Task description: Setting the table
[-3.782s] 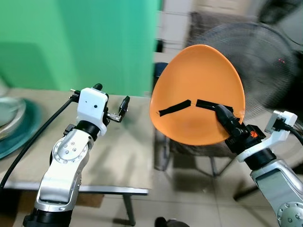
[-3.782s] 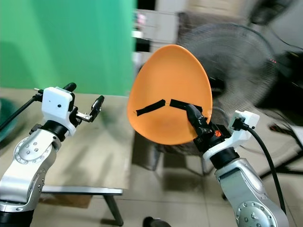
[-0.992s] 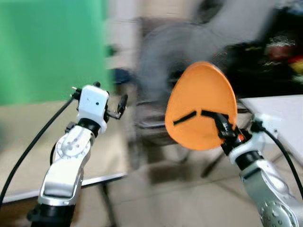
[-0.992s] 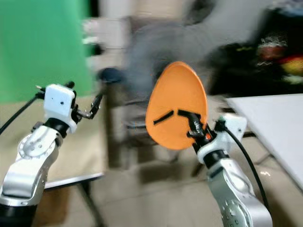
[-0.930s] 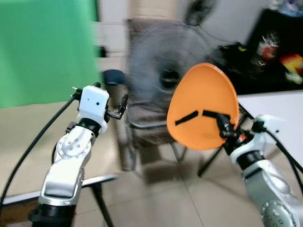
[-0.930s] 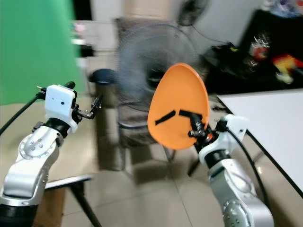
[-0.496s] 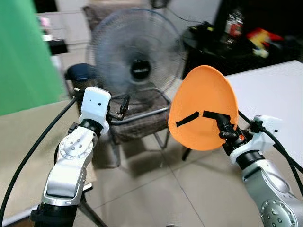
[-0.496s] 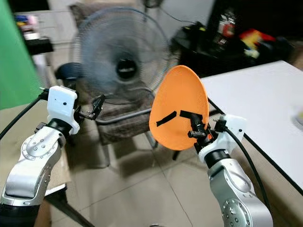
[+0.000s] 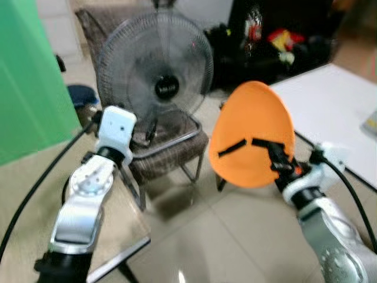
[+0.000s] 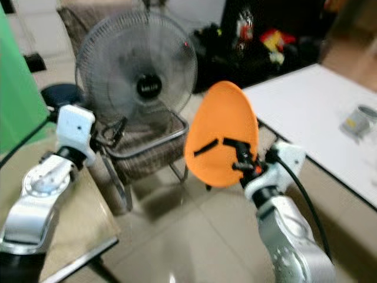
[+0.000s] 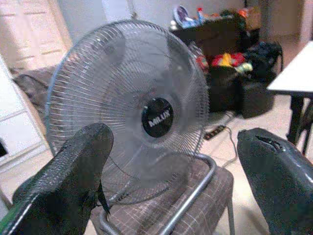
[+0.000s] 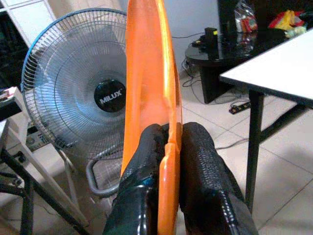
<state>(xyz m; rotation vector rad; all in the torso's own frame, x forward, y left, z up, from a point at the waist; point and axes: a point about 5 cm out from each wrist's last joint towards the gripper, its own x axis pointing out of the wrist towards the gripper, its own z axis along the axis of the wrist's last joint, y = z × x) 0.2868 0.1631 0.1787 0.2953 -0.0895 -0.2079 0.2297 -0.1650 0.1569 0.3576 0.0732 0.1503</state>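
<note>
- 1 white rectangular table (image 10: 306, 112) fills the far right of the head views, with a small grey cup-like object (image 10: 357, 122) near its far edge; what that object is cannot be told.
- 1 green wall panel (image 9: 26, 82) runs down the left side, and a beige tabletop (image 9: 112, 227) lies under the left arm.
- 1 grey round pedestal fan (image 9: 156, 73) with a black hub stands ahead, in front of the backrest of a chair with a metal-tube frame and a checked fabric seat (image 9: 168, 147).
- 1 dark low cabinet with colourful clutter (image 9: 277, 41) sits behind the fan, beyond the white table.
- 1 orange oval plastic plate (image 9: 253, 141) is held up on edge in the air, between the fan and the white table, above the tiled floor (image 9: 218, 236); 2 black strips cross its face.
- 1 right gripper (image 12: 168, 161) pinches the lower rim of the orange plate, 1 black finger pressed on each side, as the right wrist view shows edge-on.
- 1 left gripper (image 11: 171, 166) is raised over the beige tabletop and pointed at the fan; its 2 black fingers (image 11: 73, 171) stand wide apart with nothing between them.
</note>
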